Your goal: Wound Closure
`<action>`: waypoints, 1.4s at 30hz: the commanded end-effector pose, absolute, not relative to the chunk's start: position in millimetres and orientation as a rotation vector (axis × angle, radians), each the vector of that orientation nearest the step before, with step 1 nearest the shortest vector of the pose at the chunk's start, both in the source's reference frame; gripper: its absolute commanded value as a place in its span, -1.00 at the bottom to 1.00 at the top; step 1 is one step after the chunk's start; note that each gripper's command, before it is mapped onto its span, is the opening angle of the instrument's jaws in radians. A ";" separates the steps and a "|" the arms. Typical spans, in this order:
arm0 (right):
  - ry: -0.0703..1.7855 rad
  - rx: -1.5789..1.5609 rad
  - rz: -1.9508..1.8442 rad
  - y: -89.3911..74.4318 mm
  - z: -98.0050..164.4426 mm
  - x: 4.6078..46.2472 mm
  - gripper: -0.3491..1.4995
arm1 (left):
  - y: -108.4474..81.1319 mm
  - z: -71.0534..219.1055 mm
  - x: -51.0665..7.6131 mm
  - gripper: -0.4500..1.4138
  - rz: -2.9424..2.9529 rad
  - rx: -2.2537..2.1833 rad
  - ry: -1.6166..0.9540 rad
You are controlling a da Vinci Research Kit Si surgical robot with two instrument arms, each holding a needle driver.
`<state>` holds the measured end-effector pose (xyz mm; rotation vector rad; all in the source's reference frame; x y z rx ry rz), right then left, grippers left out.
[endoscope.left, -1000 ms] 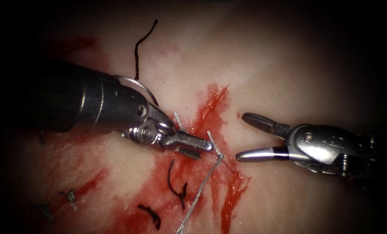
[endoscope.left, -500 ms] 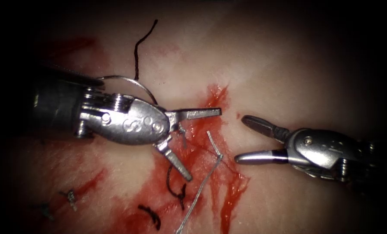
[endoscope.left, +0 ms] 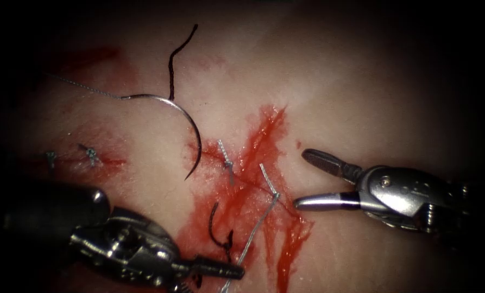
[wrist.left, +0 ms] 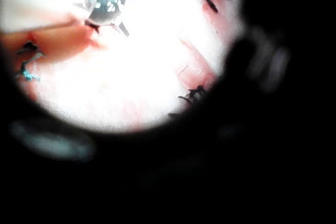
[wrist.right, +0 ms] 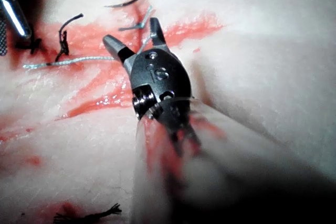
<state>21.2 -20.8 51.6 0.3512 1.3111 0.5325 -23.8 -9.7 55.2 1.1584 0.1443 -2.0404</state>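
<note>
We are seeing the needle (endoscope.left: 185,122) lying free on the tissue (endoscope.left: 361,81), left of the cut (endoscope.left: 264,163), held by neither tool, its curve running from the thread (endoscope.left: 84,89) at upper left down to a tip just beside the cut; the left tool (endoscope.left: 220,269) is sitting below it, nearer than the right; whether its jaws are holding anything we cannot tell; the right tool (endoscope.left: 299,179) is hovering spread wide and empty, just right of the cut, beside a grey thread end (endoscope.left: 253,239).
</note>
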 end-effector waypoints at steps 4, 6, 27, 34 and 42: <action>1.311 0.358 0.543 -21.1 51.8 22.1 0.65 | -9.7 57.0 -25.3 -0.14 -2.027 1.100 0.089; 1.311 0.358 0.543 -21.2 51.8 22.1 0.65 | -9.9 57.7 -25.6 -0.14 -2.035 1.072 0.088; 1.296 0.345 0.617 -21.6 51.5 22.2 0.69 | -10.5 58.1 -25.5 -1.00 -2.067 1.049 0.067; 1.295 0.348 0.621 -21.7 51.6 22.2 0.69 | -8.4 57.8 -26.2 -0.60 -2.370 1.311 0.234; 1.295 0.344 0.619 -21.9 51.9 22.3 0.63 | -1.8 61.6 -27.3 -1.00 -2.603 1.722 0.472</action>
